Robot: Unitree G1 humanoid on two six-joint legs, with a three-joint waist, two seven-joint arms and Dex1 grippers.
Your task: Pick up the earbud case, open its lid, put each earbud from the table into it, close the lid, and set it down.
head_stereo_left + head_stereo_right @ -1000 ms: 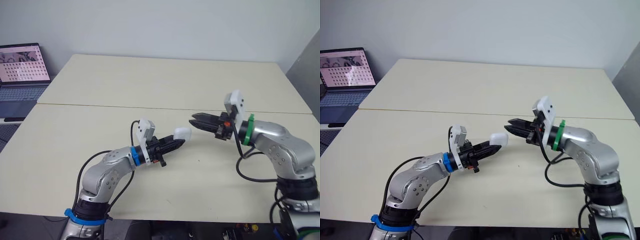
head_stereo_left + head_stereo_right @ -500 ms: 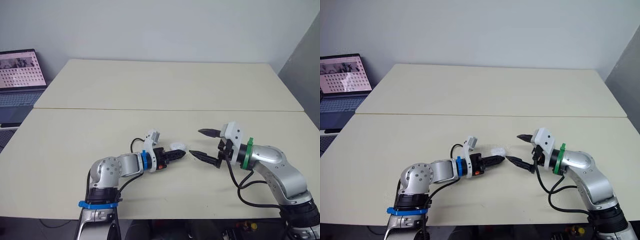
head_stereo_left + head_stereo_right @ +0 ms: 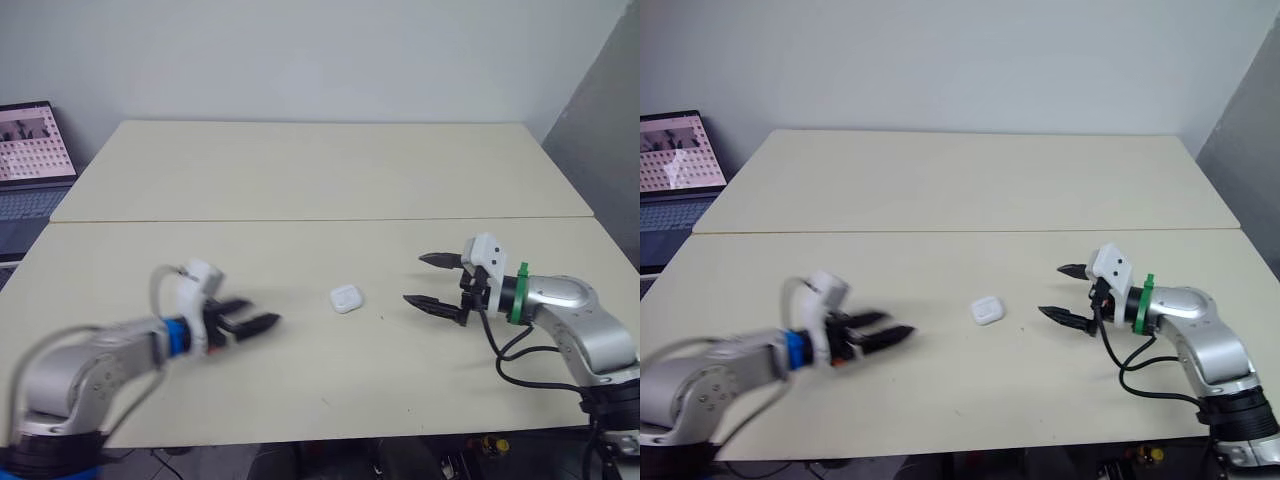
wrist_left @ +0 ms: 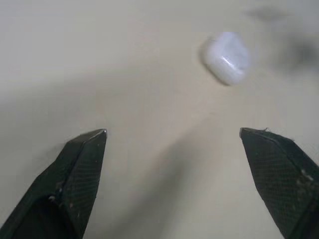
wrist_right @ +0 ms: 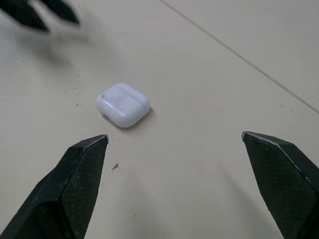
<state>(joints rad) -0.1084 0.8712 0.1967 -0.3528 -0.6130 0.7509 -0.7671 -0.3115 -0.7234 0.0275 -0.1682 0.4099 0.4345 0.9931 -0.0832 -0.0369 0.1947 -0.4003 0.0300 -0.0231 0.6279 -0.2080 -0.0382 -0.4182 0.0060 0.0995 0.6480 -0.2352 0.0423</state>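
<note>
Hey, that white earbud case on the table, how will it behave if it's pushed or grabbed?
The earbud case looks smooth, hard and round-cornered, so it may slip from a pinch. It lies flat and low on the table, so a push would likely slide it, not tip it. Being small, it is probably light.

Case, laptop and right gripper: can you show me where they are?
case (image 3: 345,298), left eye view, middle of its top.
laptop (image 3: 33,140), left eye view, on its screen.
right gripper (image 3: 413,279), left eye view, midway between its fingertips.
</note>
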